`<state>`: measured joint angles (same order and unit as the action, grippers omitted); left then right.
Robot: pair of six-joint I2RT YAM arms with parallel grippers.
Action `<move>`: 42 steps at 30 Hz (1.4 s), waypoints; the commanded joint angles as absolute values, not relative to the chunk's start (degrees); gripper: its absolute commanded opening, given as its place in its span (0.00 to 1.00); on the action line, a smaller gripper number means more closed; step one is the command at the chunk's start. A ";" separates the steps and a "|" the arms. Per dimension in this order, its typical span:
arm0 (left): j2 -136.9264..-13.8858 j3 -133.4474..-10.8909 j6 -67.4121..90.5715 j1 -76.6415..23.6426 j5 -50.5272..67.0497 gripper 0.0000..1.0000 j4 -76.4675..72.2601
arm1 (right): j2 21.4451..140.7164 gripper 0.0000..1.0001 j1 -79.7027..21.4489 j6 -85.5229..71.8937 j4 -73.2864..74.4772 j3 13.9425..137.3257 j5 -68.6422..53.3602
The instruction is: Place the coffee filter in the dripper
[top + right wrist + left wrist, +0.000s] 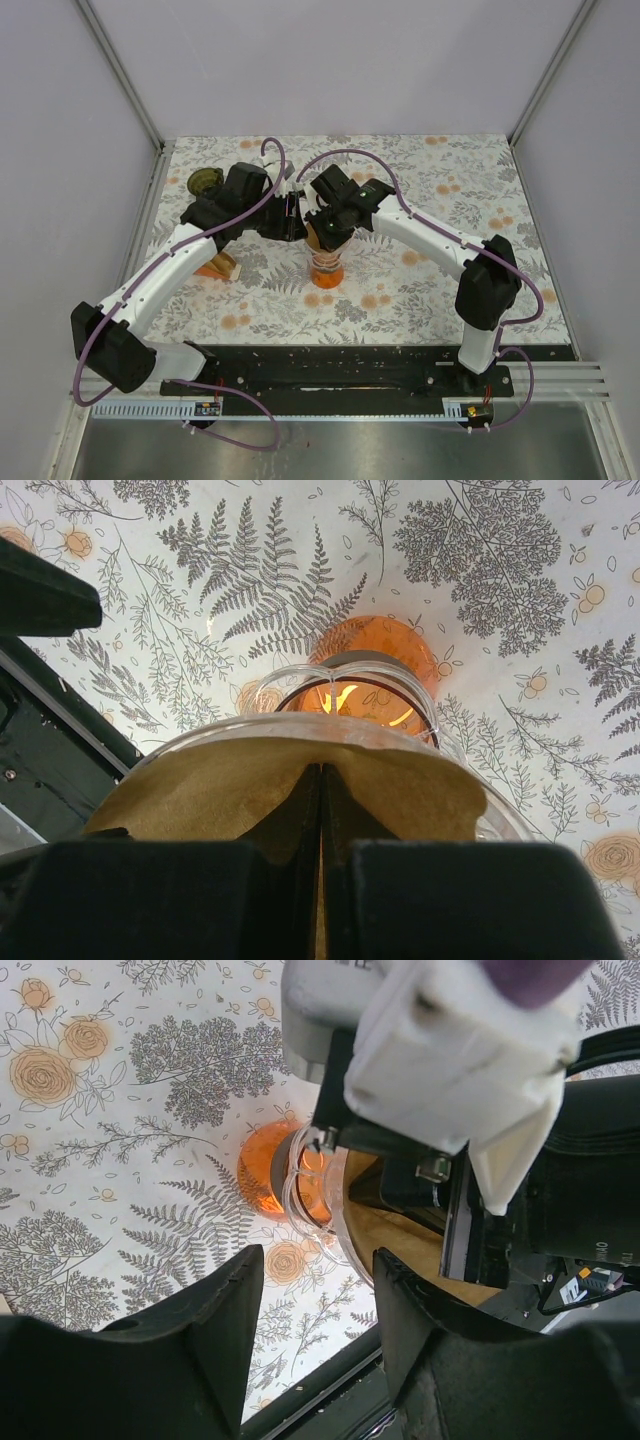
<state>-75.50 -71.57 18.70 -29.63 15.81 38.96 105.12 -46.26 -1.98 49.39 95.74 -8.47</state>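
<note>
A glass dripper (pixel 326 258) stands on an orange glass base (pixel 326 277) at the middle of the floral table. My right gripper (pixel 329 232) is directly above it. In the right wrist view the right gripper (pixel 321 775) is shut on the brown paper coffee filter (pixel 200 790), which sits inside the dripper's rim (pixel 340 725). My left gripper (pixel 290 215) is open and empty just left of the dripper. In the left wrist view the left gripper (pixel 318 1260) has its jaws wide apart beside the dripper (pixel 305 1195) and the filter (pixel 400 1230).
A tan-orange object (pixel 218 265), partly hidden under the left arm, lies on the table to the left. A dark round object (pixel 203 182) sits at the back left. A black rail (pixel 330 365) runs along the near edge. White walls surround the table.
</note>
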 commanded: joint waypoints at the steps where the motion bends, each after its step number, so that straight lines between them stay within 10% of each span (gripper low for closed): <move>1: -75.41 -71.02 19.16 -29.79 15.56 0.49 35.86 | 105.65 0.00 -45.97 -2.73 48.60 94.30 -7.56; 42: -74.09 -71.63 17.84 -30.32 14.06 0.39 35.95 | 95.01 0.21 -45.97 -0.79 48.78 100.81 -4.30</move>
